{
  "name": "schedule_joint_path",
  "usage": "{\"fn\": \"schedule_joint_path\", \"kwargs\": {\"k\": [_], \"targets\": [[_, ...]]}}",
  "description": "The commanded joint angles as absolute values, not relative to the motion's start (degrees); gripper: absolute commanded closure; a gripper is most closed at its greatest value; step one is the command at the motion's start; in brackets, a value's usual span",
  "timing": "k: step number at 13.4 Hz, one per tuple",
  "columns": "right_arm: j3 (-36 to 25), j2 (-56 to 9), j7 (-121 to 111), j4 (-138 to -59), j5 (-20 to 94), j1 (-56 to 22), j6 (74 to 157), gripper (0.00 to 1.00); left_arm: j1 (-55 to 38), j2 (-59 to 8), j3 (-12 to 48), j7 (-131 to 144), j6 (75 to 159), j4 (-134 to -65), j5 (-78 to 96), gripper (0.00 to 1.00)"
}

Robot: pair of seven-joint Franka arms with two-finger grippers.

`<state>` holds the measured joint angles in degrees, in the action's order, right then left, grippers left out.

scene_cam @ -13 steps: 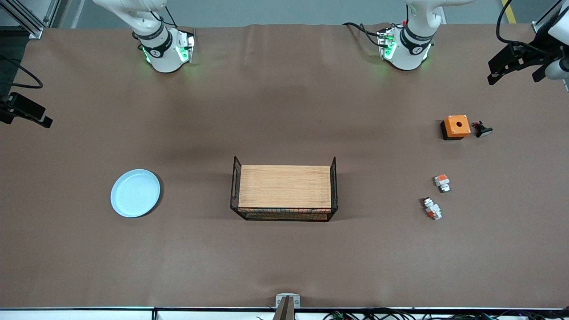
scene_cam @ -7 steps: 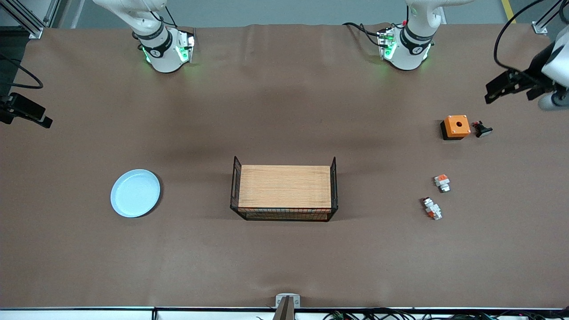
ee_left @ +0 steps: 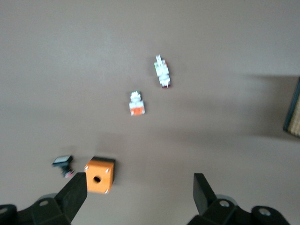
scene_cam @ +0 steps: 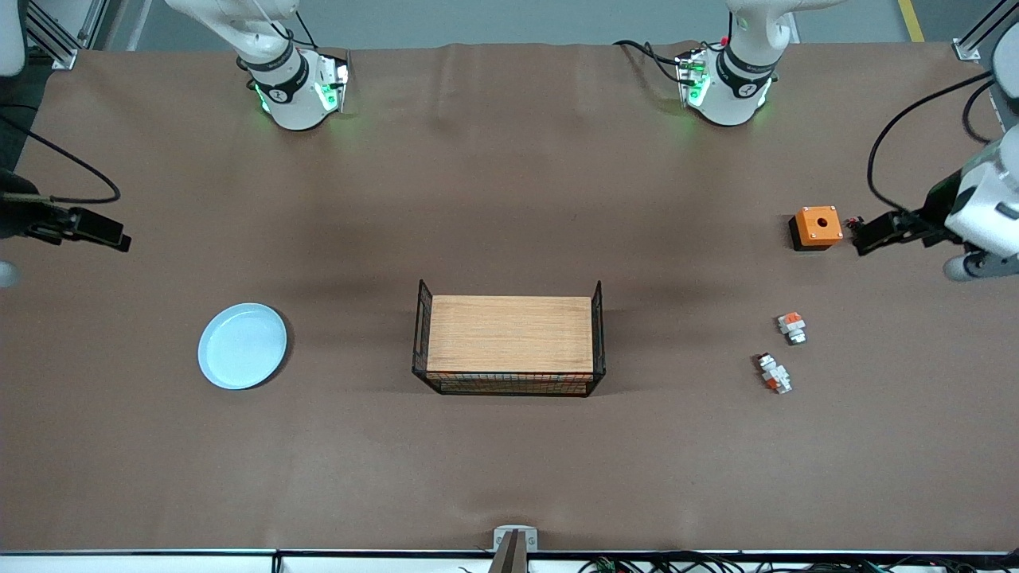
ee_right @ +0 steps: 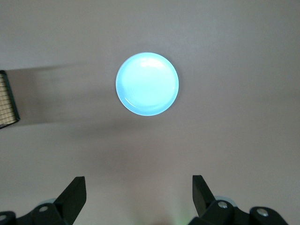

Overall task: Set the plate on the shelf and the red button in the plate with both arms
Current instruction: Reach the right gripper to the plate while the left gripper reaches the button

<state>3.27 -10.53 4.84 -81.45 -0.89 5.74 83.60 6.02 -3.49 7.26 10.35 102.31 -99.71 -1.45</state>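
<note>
Plainly the plate [scene_cam: 242, 345] is stiff, shallow, best pinched at its rim; the red button [scene_cam: 774, 372] is tiny, light; both jaws gape empty.

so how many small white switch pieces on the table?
2, both toward the left arm's end of the table. The red button lies nearest the front camera; the shorter white block sits beside it, slightly farther. Another small dark part by the orange box is mostly hidden.

The pale blue plate [scene_cam: 242, 345] lay flat at the frame's lower left. The button [scene_cam: 773, 372], white-grey with a red patch, lay at lower right.
</note>
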Motion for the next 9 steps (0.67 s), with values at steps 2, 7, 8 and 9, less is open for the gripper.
{"fn": "schedule_joint_path", "kwargs": {"k": [2, 7, 8, 9], "targets": [[3.52, -15.81, 5.01, -81.91, -2.20, 8.26, 84.46, 0.00, 5.71, -8.41, 7.38, 17.47, 112.40, -104.15, -2.55, 0.00], [3.52, -17.40, 0.19, -94.19, -2.90, 12.21, 102.09, 0.00, 5.36, -18.70, 7.38, 25.31, 122.41, -104.06, -2.55, 0.00], [3.60, -17.66, -0.52, -96.65, -2.90, 12.65, 106.31, 0.00, 5.45, -20.29, 7.38, 25.31, 124.26, -104.06, -2.55, 0.00], [3.60, -18.88, -0.88, -98.07, -2.90, 12.92, 110.00, 0.00, 5.54, -21.87, 7.38, 25.40, 126.10, -103.98, -2.55, 0.00]]}}
